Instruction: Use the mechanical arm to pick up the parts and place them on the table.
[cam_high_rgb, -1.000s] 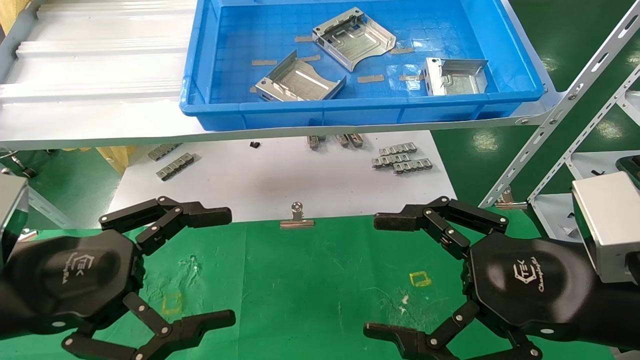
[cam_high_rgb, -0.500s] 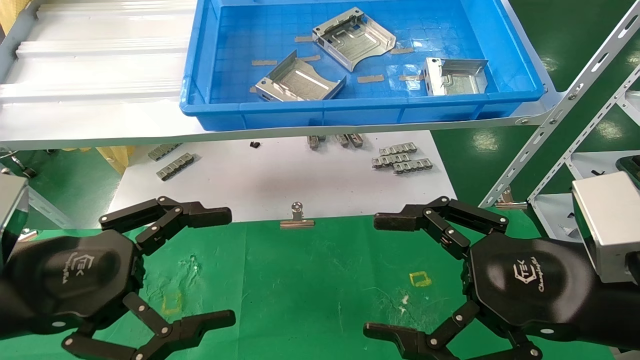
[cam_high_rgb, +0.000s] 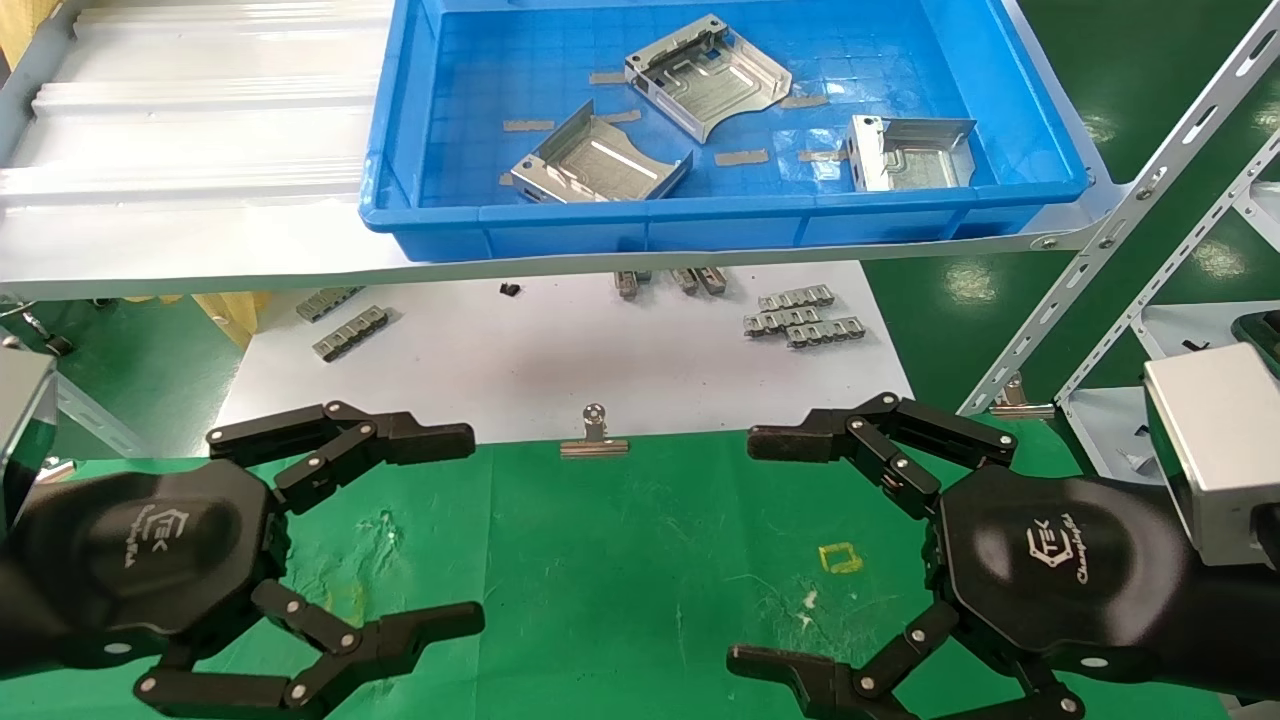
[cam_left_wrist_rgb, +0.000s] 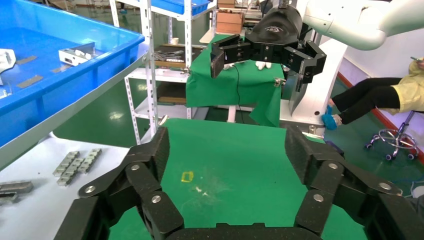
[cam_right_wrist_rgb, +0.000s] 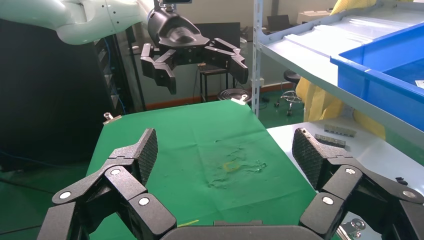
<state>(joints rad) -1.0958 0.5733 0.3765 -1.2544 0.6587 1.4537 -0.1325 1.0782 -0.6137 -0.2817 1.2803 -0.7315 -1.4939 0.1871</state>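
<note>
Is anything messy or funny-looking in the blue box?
A bit. The three parts lie scattered at different angles in the blue bin, none lined up. Both hands, left and right, hang open over the table.

Beyond the left gripper (cam_high_rgb: 465, 535), the shelf edge hides the far ends of small ridged strips (cam_high_rgb: 670, 281). Both arms run off the frame's sides. Behind the right gripper (cam_high_rgb: 745, 548), a silver block (cam_high_rgb: 1215, 450) is cropped.

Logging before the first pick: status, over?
Left gripper and right gripper open, empty, over the table. Three parts in the blue bin on the shelf. Nothing blocking.
</note>
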